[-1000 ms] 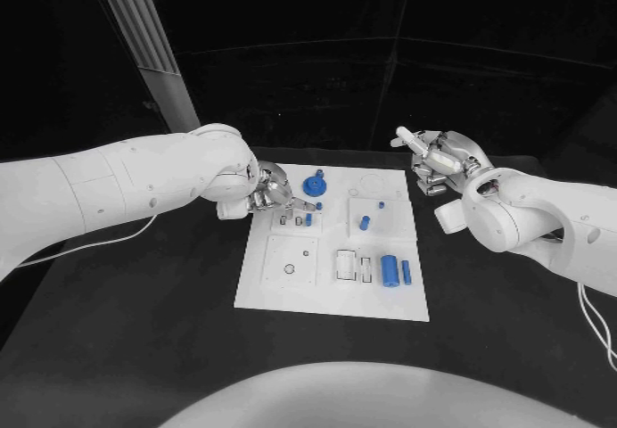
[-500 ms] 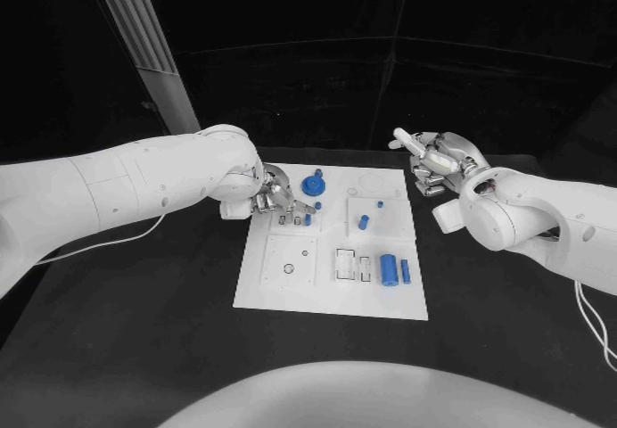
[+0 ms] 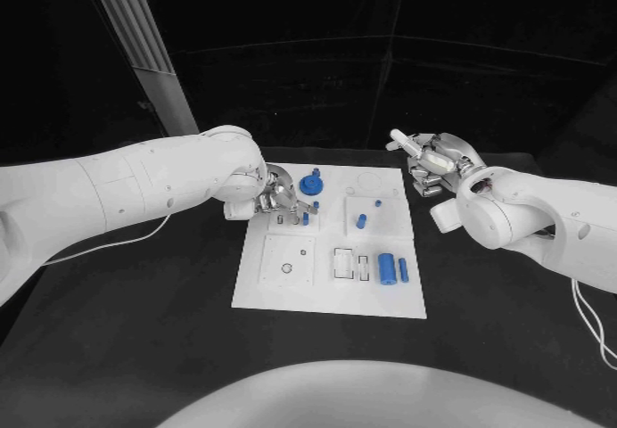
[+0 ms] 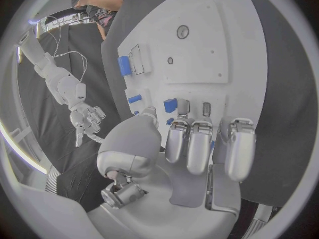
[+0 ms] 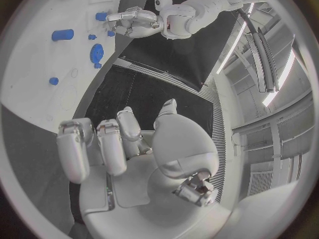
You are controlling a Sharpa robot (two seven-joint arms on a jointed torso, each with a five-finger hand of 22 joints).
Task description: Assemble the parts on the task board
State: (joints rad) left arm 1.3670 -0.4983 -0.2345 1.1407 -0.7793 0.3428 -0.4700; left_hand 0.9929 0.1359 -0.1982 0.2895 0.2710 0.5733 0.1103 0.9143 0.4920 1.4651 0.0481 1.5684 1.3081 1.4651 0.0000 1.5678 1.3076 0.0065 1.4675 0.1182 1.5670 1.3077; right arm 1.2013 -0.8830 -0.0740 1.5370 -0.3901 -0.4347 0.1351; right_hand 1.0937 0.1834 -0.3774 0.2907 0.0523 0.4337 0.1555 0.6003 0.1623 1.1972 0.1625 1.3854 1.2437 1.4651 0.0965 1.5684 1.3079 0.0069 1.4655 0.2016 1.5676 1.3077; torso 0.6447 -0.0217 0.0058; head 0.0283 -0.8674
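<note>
The white task board (image 3: 328, 299) lies mid-table. My left hand (image 3: 275, 197) hovers low over its far left part, fingers curled down beside two small blue pegs (image 3: 306, 217). In the left wrist view a blue piece (image 4: 170, 105) sits right at the fingertips (image 4: 177, 143); whether the thumb and finger pinch anything is hidden. A blue gear (image 3: 313, 185) stands just beyond the hand. My right hand (image 3: 435, 160) is raised off the board's far right corner, fingers apart and holding nothing. A thick blue cylinder (image 3: 389, 267) and a slimmer one (image 3: 404, 271) lie on the board's near right.
A blue peg (image 3: 361, 221) stands in the board's middle right block. A ribbed pale column (image 3: 148, 53) rises at the back left. A white cable (image 3: 116, 241) trails under the left arm, another cable (image 3: 585, 308) under the right.
My left forearm has swung slightly inward while its hand stays over the same far left part of the board. The right hand has not moved.
</note>
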